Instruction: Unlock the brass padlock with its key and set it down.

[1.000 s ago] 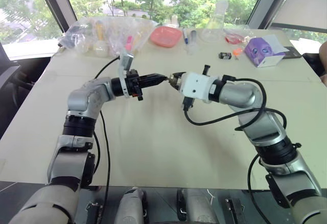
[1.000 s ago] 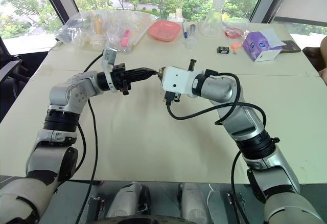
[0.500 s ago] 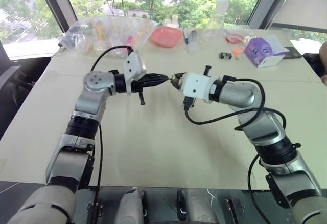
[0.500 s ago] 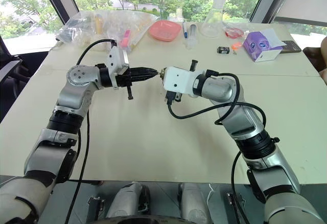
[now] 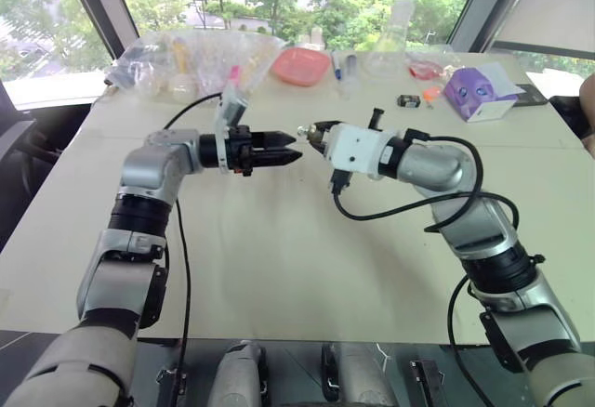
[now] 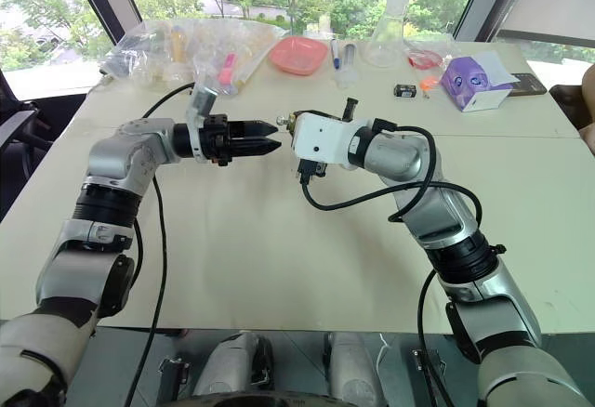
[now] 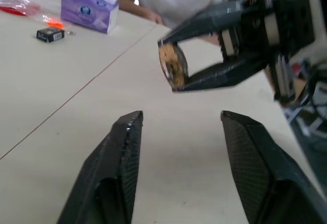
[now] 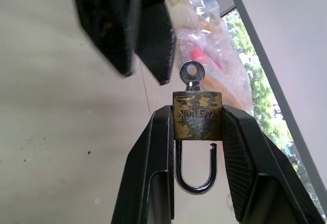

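Above the middle of the pale table [image 5: 279,268], well clear of its surface, the two arms meet nose to nose. The right gripper [image 8: 196,119] is clamped on the brass padlock [image 8: 197,115], squeezing its body from both sides; the shackle [image 8: 196,168] hangs back between the fingers with one leg sprung free of the body, so the lock looks already opened. The key [image 8: 191,75] sits in the far end of the padlock, its round bow poking out toward the left gripper [image 5: 290,147], in line with the lock's long axis. That left gripper holds nothing, its jaws parted to a moderate gap, just short of the key. About a second ago its fingers were pinched shut at the key; now they have let go and spread. Taking the lock over falls to the left arm.
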`<state>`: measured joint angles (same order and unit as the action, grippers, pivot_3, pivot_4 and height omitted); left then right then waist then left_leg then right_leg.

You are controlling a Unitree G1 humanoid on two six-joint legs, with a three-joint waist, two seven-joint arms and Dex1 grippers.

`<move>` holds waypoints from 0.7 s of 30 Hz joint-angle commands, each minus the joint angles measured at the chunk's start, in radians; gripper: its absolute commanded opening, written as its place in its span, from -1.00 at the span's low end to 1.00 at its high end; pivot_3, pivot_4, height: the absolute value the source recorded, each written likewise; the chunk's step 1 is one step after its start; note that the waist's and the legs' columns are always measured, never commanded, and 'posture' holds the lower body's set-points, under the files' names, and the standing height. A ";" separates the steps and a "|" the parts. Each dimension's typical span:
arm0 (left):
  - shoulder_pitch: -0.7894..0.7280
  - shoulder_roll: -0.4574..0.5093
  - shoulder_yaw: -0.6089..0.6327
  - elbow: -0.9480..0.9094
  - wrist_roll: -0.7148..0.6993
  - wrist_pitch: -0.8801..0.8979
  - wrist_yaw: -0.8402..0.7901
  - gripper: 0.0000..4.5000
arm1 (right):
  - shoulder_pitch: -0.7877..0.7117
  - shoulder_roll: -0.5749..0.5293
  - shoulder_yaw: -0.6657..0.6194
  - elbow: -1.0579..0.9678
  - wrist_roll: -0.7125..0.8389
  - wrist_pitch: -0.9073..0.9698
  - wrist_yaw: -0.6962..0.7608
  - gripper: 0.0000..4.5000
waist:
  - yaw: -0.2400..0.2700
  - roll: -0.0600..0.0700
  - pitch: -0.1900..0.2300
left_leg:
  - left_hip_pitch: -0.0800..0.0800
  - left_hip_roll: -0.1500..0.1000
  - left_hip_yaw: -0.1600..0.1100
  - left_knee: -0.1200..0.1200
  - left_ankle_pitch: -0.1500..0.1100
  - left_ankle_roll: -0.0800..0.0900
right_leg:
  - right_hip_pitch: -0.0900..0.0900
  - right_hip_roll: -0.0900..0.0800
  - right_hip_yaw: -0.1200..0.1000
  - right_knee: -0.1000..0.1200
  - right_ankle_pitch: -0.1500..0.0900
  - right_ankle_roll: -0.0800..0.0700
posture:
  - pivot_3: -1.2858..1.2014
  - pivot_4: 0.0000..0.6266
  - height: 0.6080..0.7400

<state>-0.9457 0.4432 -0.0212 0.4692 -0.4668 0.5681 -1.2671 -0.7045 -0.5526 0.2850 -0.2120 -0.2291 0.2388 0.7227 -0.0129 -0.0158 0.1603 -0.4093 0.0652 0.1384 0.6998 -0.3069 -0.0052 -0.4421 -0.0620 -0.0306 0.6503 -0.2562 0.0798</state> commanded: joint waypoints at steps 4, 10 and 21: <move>-0.045 -0.023 0.043 0.010 -0.031 0.022 0.009 -0.01 | -0.027 0.007 -0.026 -0.037 -0.009 -0.022 -0.017 -0.70 | -0.001 0.000 0.000 | 0.000 0.000 0.000 0.000 0.000 0.000 | 0.000 0.000 0.000 0.000 0.000 0.000 | 0.03 -0.52 0.89; -0.075 -0.050 0.029 0.071 -0.007 -0.012 0.014 -0.01 | -0.027 0.012 -0.022 -0.047 -0.009 -0.024 -0.015 -0.70 | -0.001 0.000 0.000 | 0.000 0.000 0.000 0.000 0.000 0.000 | 0.000 0.000 0.000 0.000 0.000 0.000 | 0.03 -0.52 0.89; -0.118 -0.085 0.011 0.159 0.008 -0.027 -0.048 -0.39 | -0.017 0.019 -0.015 -0.078 -0.019 -0.008 -0.009 -0.70 | -0.001 0.000 0.000 | 0.000 0.000 0.000 0.000 0.000 0.000 | 0.000 0.000 0.000 0.000 0.000 0.000 | 0.03 -0.52 0.89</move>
<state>-1.0415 0.3514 -0.0068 0.6529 -0.4619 0.5517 -1.2895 -0.7044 -0.5391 0.2872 -0.2400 -0.2446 0.2364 0.7217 -0.0141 -0.0158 0.1603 -0.4093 0.0649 0.1387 0.6997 -0.3068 -0.0053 -0.4421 -0.0619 -0.0306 0.6502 -0.2562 0.0798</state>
